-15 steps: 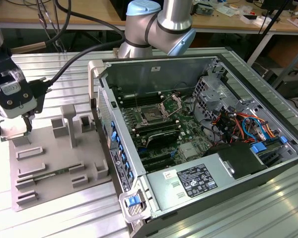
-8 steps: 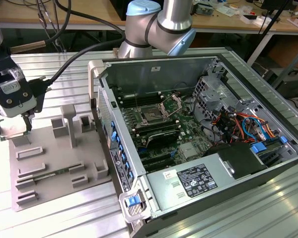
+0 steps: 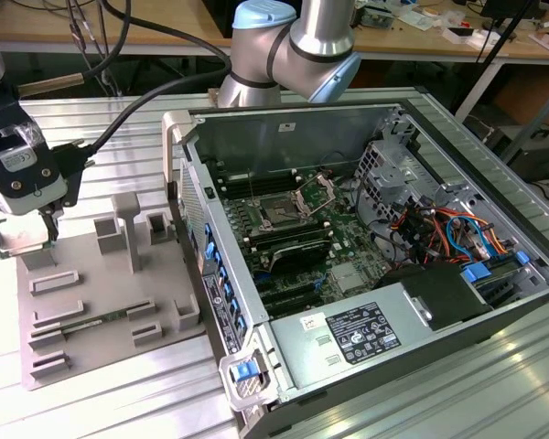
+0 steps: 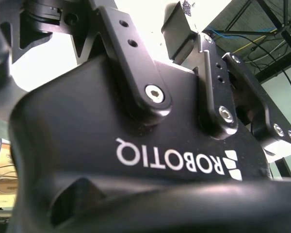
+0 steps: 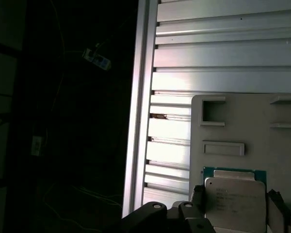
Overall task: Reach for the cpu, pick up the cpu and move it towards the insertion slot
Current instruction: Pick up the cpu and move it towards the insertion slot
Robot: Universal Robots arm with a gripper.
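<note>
Exterior view: end effector (image 3: 27, 240) is seen low over grey plastic fixture plate (image 3: 101, 302); dark square insertion slot (image 3: 279, 213) is well apart from plate.
First wrist view: silvery square cpu (image 5: 235, 198) is seen over plate, straddled by end effector. It is clamped.

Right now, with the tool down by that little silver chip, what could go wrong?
The tool is at the cpu, a thin flat chip; a poor hold could let it tilt or drop. The insertion slot lies inside the computer case, beyond its wall and the upright posts on the grey fixture, so the carry could clip one of those.
</note>
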